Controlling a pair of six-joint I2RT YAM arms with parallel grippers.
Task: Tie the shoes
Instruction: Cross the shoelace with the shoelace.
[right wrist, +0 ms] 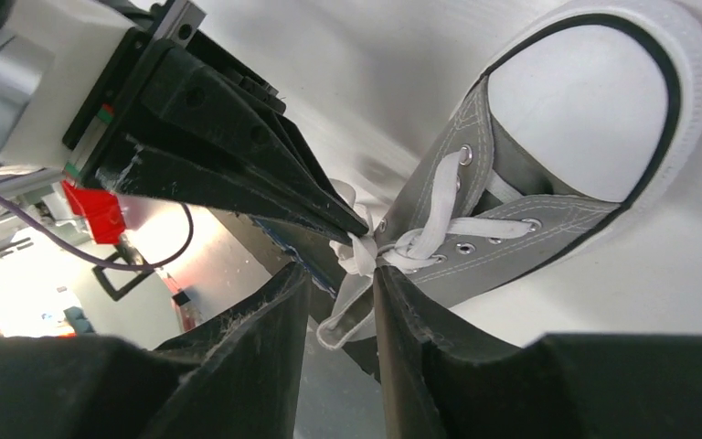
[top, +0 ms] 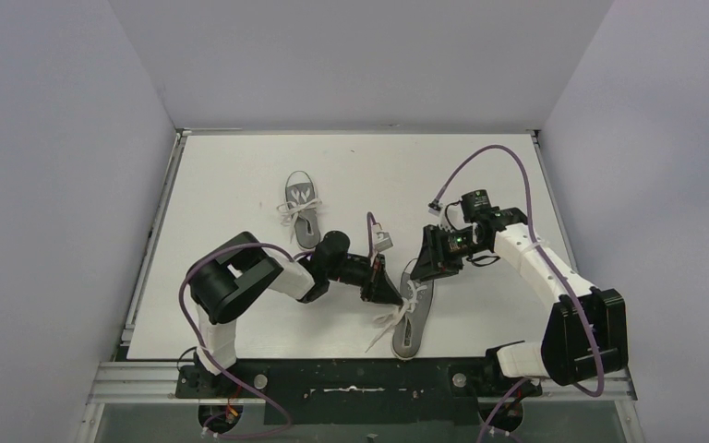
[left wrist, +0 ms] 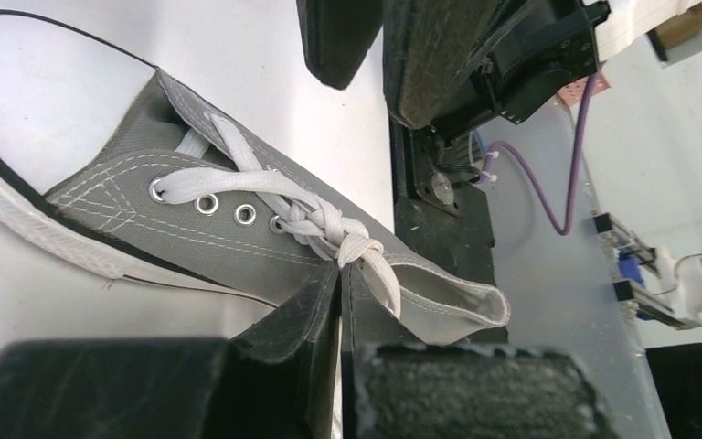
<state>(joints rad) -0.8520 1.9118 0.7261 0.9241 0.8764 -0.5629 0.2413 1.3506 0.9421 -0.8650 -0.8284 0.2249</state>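
In the top view the front of the near shoe (top: 413, 323) is partly hidden under the right gripper, and its heel end is seen, below it towards the arm bases. In the left wrist view the toe is cut off at the frame edge. The free ends of the lace (left wrist: 324, 224) are seen trailing beside the shoe in the top view.

The left gripper (left wrist: 340, 274) is closed, and the lace is pinched at its tips, just beside the top eyelets. The right gripper (right wrist: 343, 272) is held above the shoe, clear of the left one, with its fingers parted by a narrow gap. The bunched lace lies below that gap, clear of the fingers.

The near shoe is seen as a grey canvas low-top with white stitching, metal eyelets, a white rubber sole edged with a black line and a white toe cap. Its flat white lace is crossed over the tongue and twisted into a knot directly at the tips of the left gripper.

The far shoe (top: 303, 210) is placed on the worktop (top: 240, 166) well apart from both grippers, beyond the left gripper. Its lace is seen only as a small white tangle whose form cannot be made out.
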